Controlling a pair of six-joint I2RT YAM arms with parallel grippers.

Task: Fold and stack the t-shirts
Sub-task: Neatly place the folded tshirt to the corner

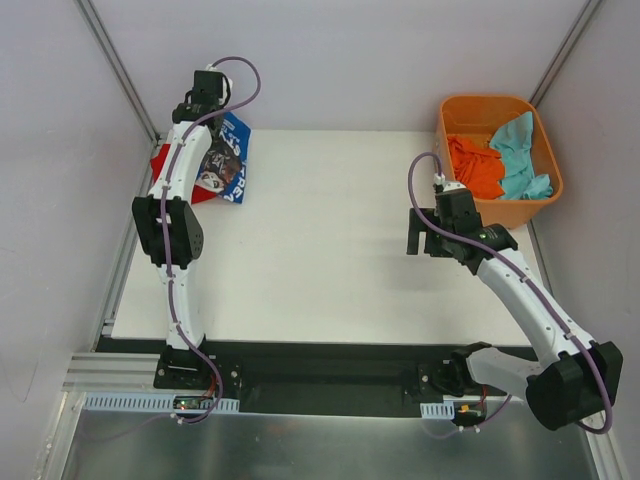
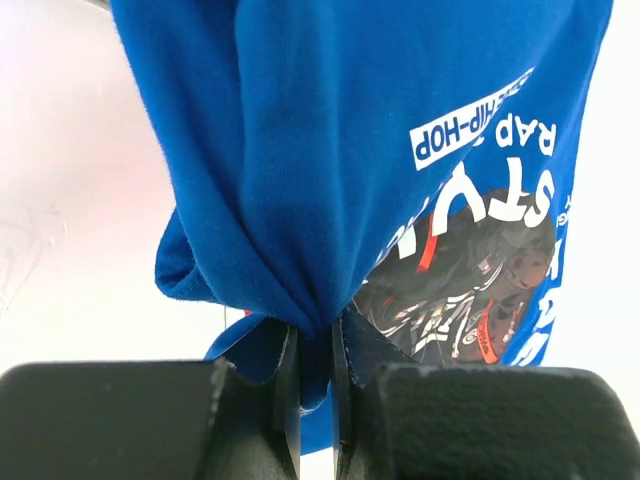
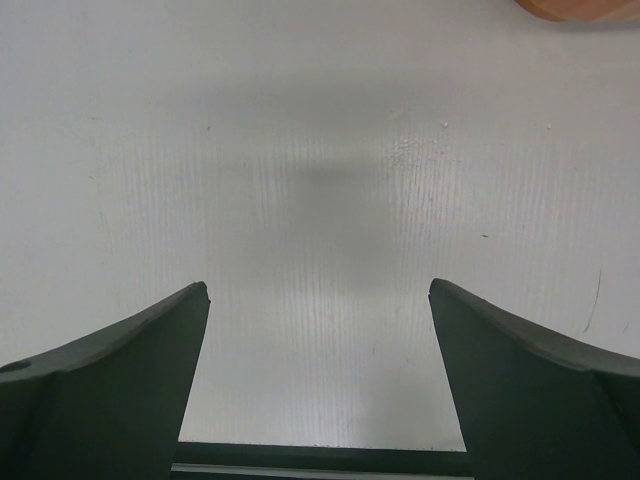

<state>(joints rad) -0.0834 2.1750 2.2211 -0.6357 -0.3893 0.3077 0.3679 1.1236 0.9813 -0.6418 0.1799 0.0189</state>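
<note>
Across the near-to-far spread of the white flat counter (image 1: 320,250), most of the surface lies bare, with the work gathered at its two far corners. At the far right sits a rigid orange plastic tub (image 1: 487,99) holding a crumpled orange cloth t-shirt (image 1: 475,165) and, to its right, a crumpled teal cloth t-shirt (image 1: 520,150), neither yet folded. At the far left, a royal-blue cloth t-shirt with white lettering and a dark graphic print (image 2: 300,150) hangs bunched from the left arm's fingers (image 2: 283,390), which are clamped tight on a gathered fold of it. A plain red cloth t-shirt (image 1: 160,160) shows just to its left, under the arm; whether the blue one touches it I cannot tell. The right arm's fingers (image 3: 120,390) are spread wide and hold nothing, poised over bare counter near the tub. The step in hand looks like stacking: bringing the blue shirt to the red one. Next it would need lowering flat and square on the red shirt, then release without dragging the cloth; the free right arm seems well placed to reach into the tub.
</note>
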